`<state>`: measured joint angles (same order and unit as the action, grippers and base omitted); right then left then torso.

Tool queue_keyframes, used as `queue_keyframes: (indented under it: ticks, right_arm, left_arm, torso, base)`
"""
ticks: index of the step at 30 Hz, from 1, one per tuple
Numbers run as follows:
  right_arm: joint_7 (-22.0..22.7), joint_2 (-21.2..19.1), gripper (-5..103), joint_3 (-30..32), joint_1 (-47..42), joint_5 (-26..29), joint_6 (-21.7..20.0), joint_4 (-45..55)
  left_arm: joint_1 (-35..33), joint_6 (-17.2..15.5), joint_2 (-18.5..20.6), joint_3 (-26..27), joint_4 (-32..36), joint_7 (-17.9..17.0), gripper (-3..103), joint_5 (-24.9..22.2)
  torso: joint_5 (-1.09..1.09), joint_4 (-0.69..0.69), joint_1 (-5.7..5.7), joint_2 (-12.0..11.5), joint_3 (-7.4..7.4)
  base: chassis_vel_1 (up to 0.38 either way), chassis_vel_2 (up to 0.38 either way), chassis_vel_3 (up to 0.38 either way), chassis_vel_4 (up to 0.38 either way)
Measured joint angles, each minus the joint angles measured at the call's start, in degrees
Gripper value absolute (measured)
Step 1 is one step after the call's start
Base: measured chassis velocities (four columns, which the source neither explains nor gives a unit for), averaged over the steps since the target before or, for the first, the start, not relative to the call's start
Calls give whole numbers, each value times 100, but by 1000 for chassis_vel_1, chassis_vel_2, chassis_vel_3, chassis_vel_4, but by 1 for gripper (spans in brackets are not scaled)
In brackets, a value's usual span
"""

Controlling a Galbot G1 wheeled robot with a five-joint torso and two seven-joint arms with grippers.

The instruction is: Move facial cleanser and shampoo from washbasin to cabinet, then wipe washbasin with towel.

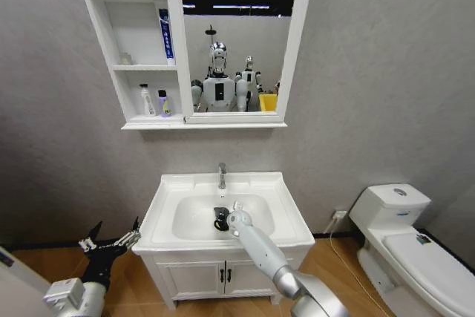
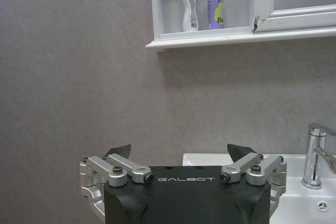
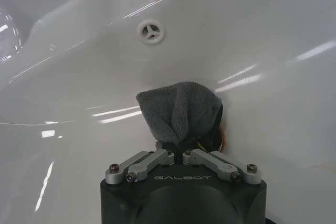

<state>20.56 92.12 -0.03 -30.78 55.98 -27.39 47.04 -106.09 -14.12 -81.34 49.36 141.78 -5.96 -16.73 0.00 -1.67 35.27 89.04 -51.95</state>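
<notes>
The white washbasin [image 1: 286,217] stands in the middle, with its chrome tap [image 1: 222,176] at the back. My right gripper [image 1: 221,220] is down inside the bowl, shut on the dark grey towel [image 3: 181,111], which presses against the bowl's white wall below the overflow hole [image 3: 151,31]. The cabinet [image 1: 111,68] hangs up left beside the mirror. A white bottle [image 2: 189,7] and a purple bottle [image 2: 216,8] stand on its lowest shelf, and a blue-white tube [image 1: 167,35] on the middle shelf. My left gripper [image 1: 111,241] hangs open and empty, left of the basin.
A white toilet [image 1: 401,235] stands to the right. Under the basin is a floor vanity [image 1: 193,280] with two doors. The mirror [image 1: 237,42] reflects the robot. A grey wall runs behind everything, and the wooden floor shows at both sides.
</notes>
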Motion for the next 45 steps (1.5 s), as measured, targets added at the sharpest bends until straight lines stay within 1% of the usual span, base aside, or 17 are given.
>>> queue_keyframes:
  ticks: [3, 4, 5, 6, 7, 8, 11, 14, 17, 19, 20, 22, 27, 32, 39, 45]
  right_arm:
    - [65, -17, 2, 32, -19, -9, 1, 20]
    - [128, -116, 2, 36, -48, 16, -8, 93]
    - [128, -116, 2, 36, -48, 16, -8, 93]
    - [227, -277, 2, 23, -91, 52, -20, 219]
    - [301, -423, 2, 0, -135, 92, -39, 363]
    - [301, -423, 2, 0, -135, 92, -39, 363]
    - [470, -656, 2, -3, -198, 147, -55, 581]
    - [493, -722, 2, -2, -215, 160, -53, 633]
    - [474, -707, 2, -24, -226, 158, -51, 660]
    - [468, -559, 2, -58, -232, 150, -48, 668]
    - [468, -559, 2, -58, -232, 150, -48, 668]
    - [499, -382, 2, -70, -241, 140, -46, 669]
    - [576, -340, 2, -91, -266, 135, -53, 715]
    - [619, -478, 2, -76, -318, 144, -74, 776]
    - [755, -906, 2, 17, -483, 206, -120, 1090]
    - [811, -1111, 2, 143, -528, 170, -97, 1298]
  left_arm:
    - [0, 0, 0, 0, 0, 0, 100, 0]
    - [0, 0, -1, 0, 0, 0, 100, 0]
    - [0, 0, -1, 0, 0, 0, 100, 0]
    - [0, 0, 0, 0, 0, 0, 100, 0]
    - [0, 0, 0, 0, 0, 0, 100, 0]
    - [0, 0, 0, 0, 0, 0, 100, 0]
    - [0, 0, 0, 0, 0, 0, 100, 0]
    - [0, 0, 0, 0, 0, 0, 100, 0]
    - [0, 0, 0, 0, 0, 0, 100, 0]
    - [0, 0, 0, 0, 0, 0, 100, 0]
    - [0, 0, 0, 0, 0, 0, 100, 0]
    - [0, 0, 0, 0, 0, 0, 100, 0]
    - [0, 0, 0, 0, 0, 0, 100, 0]
    - [0, 0, 0, 0, 0, 0, 100, 0]
    - [0, 0, 0, 0, 0, 0, 100, 0]
    - [0, 0, 0, 0, 0, 0, 100, 0]
  torso:
    - [1, 2, 0, 0, 0]
    - [2, 4, 0, 0, 0]
    - [2, 4, 0, 0, 0]
    - [0, 0, 0, 0, 0]
    - [0, -1, 0, 0, 0]
    - [0, -1, 0, 0, 0]
    - [1, -1, 0, 0, 0]
    - [1, 0, 0, 0, 0]
    - [0, -1, 1, 0, 0]
    - [0, 0, 0, 0, 0]
    - [0, 0, 0, 0, 0]
    - [1, 3, 0, 0, 0]
    - [0, 2, 0, 0, 0]
    - [0, 0, 0, 0, 0]
    - [1, 0, 0, 0, 0]
    - [1, 0, 0, 0, 0]
  base:
    - [0, 0, 0, 0]
    - [0, 0, 0, 0]
    - [0, 0, 0, 0]
    - [0, 0, 0, 0]
    - [0, 0, 0, 0]
    - [0, 0, 0, 0]
    - [0, 0, 0, 0]
    - [0, 0, 0, 0]
    - [0, 0, 0, 0]
    - [0, 0, 0, 0]
    - [0, 0, 0, 0]
    - [0, 0, 0, 0]
    - [0, 0, 0, 0]
    - [0, 0, 0, 0]
    - [0, 0, 0, 0]
    - [0, 0, 0, 0]
